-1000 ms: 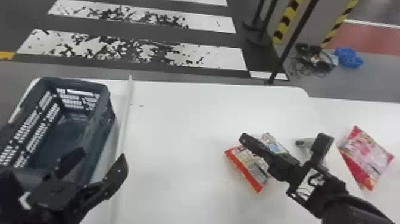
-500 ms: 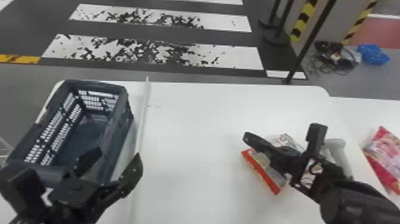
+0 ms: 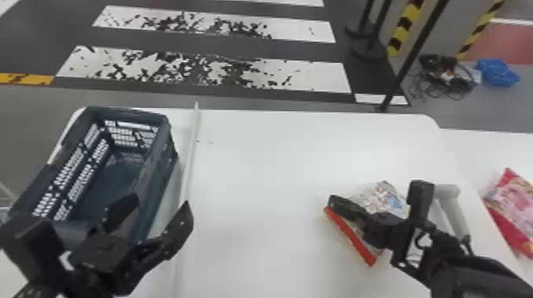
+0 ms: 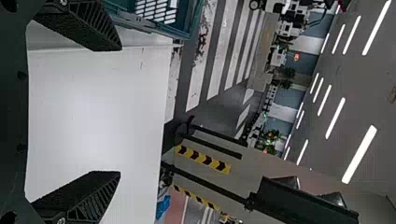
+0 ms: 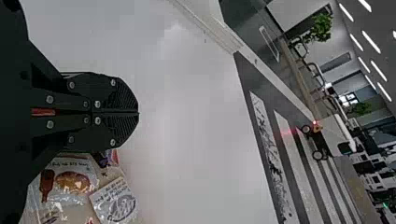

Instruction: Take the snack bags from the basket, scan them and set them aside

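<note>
Slate basket (image 3: 160, 178); pink snack bag (image 3: 517, 202); striped crossing (image 3: 323, 77).

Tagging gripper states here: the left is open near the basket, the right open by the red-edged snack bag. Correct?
Not quite: the right gripper is shut, as the right wrist view shows. It is by the red-edged snack bag, and the left gripper is open near the basket, as you say.

Left gripper (image 3: 159, 201) was black, with tapered, ribbed fingers (image 4: 95, 28). Right gripper (image 3: 336, 201) was black too, silvery round screws (image 5: 97, 104) on it, fine ridges near the rounded front. Right forearm (image 3: 472, 273) was also black.
</note>
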You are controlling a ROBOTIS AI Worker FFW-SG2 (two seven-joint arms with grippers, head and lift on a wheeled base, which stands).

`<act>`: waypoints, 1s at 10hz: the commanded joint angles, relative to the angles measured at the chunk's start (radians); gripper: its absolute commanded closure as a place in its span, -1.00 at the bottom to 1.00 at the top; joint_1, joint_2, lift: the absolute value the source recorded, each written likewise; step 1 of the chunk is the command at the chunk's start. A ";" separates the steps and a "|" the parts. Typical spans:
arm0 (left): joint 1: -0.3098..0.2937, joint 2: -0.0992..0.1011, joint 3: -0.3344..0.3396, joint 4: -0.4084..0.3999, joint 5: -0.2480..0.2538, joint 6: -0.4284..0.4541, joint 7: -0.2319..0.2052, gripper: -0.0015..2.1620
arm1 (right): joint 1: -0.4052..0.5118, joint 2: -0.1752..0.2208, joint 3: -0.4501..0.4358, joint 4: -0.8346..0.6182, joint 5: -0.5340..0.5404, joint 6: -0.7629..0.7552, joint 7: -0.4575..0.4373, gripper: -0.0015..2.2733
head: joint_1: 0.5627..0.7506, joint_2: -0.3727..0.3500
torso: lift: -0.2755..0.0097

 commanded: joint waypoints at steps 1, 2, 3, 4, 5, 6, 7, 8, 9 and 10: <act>0.007 0.007 0.007 -0.008 0.003 0.000 -0.003 -0.96 | 0.053 -0.026 -0.008 -0.046 -0.020 0.008 0.003 0.97 | 0.41 -0.25 | 0.41; 0.007 0.007 0.018 -0.005 0.018 -0.003 -0.009 -0.96 | 0.102 -0.034 -0.013 -0.095 -0.040 0.014 0.012 0.97 | 0.41 -0.28 | 0.41; -0.001 0.007 0.020 0.003 0.023 -0.003 -0.011 -0.96 | 0.148 -0.037 -0.013 -0.128 -0.067 0.014 0.026 0.97 | 0.41 -0.29 | 0.41; -0.012 0.007 0.017 0.012 0.028 -0.003 -0.011 -0.96 | 0.185 -0.035 -0.007 -0.155 -0.082 0.014 0.040 0.97 | 0.41 -0.28 | 0.41; -0.021 0.007 0.013 0.020 0.029 0.000 -0.012 -0.96 | 0.228 -0.035 -0.002 -0.203 -0.083 0.014 0.052 0.97 | 0.41 -0.26 | 0.41; -0.027 0.009 0.013 0.027 0.034 -0.003 -0.012 -0.96 | 0.277 -0.035 -0.012 -0.267 -0.113 0.014 0.052 0.97 | 0.41 -0.23 | 0.41; -0.030 0.009 0.013 0.029 0.037 -0.003 -0.012 -0.96 | 0.315 -0.026 -0.067 -0.358 -0.166 0.097 0.051 0.97 | 0.41 -0.20 | 0.41; -0.030 0.010 0.013 0.033 0.040 -0.003 -0.012 -0.96 | 0.340 -0.018 -0.153 -0.442 -0.238 0.186 0.042 0.97 | 0.41 -0.19 | 0.41; -0.032 0.010 0.015 0.041 0.040 -0.003 -0.017 -0.96 | 0.352 -0.005 -0.239 -0.511 -0.281 0.263 0.028 0.97 | 0.41 -0.23 | 0.41; -0.033 0.010 0.015 0.044 0.040 -0.003 -0.018 -0.96 | 0.357 0.003 -0.301 -0.548 -0.283 0.315 0.008 0.97 | 0.41 -0.33 | 0.41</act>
